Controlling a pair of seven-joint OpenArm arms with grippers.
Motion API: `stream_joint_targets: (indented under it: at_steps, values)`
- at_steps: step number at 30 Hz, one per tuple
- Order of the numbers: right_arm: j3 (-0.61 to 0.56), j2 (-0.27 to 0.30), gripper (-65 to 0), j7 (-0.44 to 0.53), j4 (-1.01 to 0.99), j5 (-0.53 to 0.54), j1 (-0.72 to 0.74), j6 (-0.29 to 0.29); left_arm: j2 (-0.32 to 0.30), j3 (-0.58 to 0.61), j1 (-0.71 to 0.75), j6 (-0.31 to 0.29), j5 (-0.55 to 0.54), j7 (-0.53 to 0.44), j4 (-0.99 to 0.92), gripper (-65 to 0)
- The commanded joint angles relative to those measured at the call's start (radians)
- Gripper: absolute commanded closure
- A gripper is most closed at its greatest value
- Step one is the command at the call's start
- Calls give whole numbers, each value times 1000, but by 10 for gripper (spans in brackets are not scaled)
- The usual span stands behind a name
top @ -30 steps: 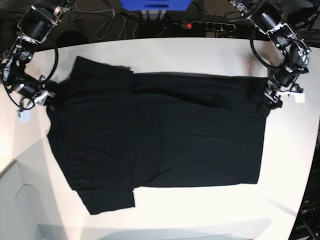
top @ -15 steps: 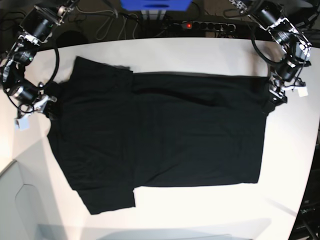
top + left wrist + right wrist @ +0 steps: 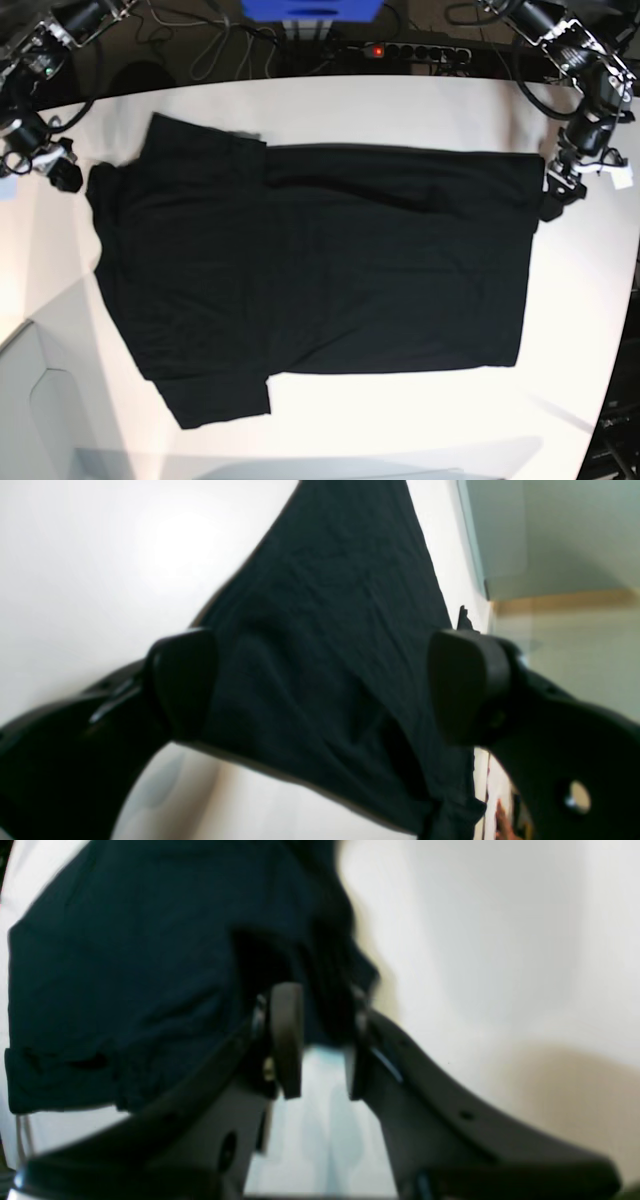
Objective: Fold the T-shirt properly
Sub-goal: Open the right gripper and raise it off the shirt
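The black T-shirt point(image 3: 310, 280) lies spread flat on the white table point(image 3: 400, 110), plain side up, with its sleeves at the left of the base view. My left gripper point(image 3: 553, 200) is at the shirt's right upper corner. In the left wrist view it point(image 3: 325, 685) is wide open, and the cloth point(image 3: 325, 630) lies between and beyond the fingers point(image 3: 182, 680). My right gripper point(image 3: 65, 172) is just left of the shirt's collar end. In the right wrist view it point(image 3: 322, 1045) has its jaws a narrow gap apart. A bunched cloth edge point(image 3: 330, 990) lies at the fingertips, and table shows through the gap.
A power strip point(image 3: 415, 50) and cables lie behind the table's far edge. A blue box point(image 3: 310, 10) stands at the back middle. The table's rounded edge runs down the right side point(image 3: 610, 380). A grey surface point(image 3: 60, 420) adjoins the front left.
Both grippers have drawn outward from the shirt. The right one moved left and up off the collar end, and the left one moved right. The shirt's left edge now lies uncovered.
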Motion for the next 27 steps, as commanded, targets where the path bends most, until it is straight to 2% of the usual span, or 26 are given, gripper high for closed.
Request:
stream_joint_targets:
  at_steps: [1,3,7,13,19,27]
  values:
    - [31,8,-144,18,12,25,-12,-19,-16,-3,-4,-6,-22,-7,18,-650]
    - [63,-19,-144,10,11,25,-35,-19,-16,-3,3,-5,-21,-7,16,-650]
    - [79,-68,-144,-89,9,24,-42,-19,-16,-3,18,-3,-21,-7,16,-650]
    - [69,-132,-144,-98,9,21,-67,-19,-16,-3,21,3,-21,-7,16,-650]
    - [19,-147,-144,-98,4,21,-81,-19,-16,-3,35,3,-21,-7,16,-650]
    - [-4,-155,-144,-98,-169,21,-78,-19,-16,-1,36,3,-21,-7,16,-650]
